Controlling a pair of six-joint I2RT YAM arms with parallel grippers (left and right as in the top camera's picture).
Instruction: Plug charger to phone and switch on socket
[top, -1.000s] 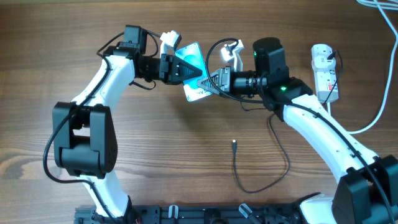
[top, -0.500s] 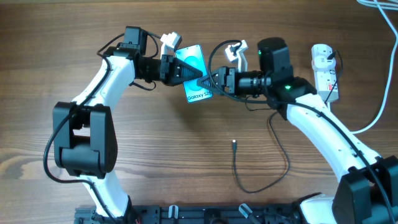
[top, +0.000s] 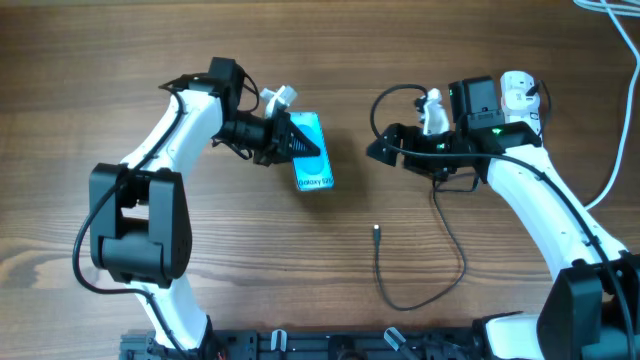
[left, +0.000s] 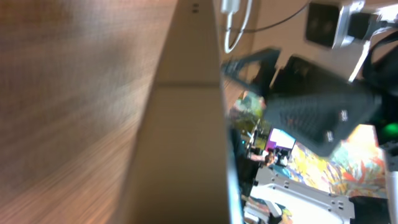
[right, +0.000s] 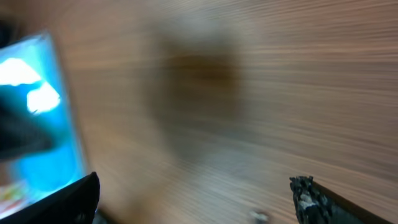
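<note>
- Clamping the left gripper (top: 297, 142) shut on the phone (top: 314, 172) (teal screen facing up).
- Spreading the right gripper (top: 378, 150) wide, holding nothing, apart from the phone.
- Leaving the charger (top: 377, 240) tip loose on the table (top: 250, 260), unplugged.
- Partly screening the socket (top: 516, 84) with the right arm.

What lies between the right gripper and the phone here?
Nothing. In the overhead view only bare wooden table separates the right gripper, fingers open, from the phone. The right wrist view shows the same.
</note>
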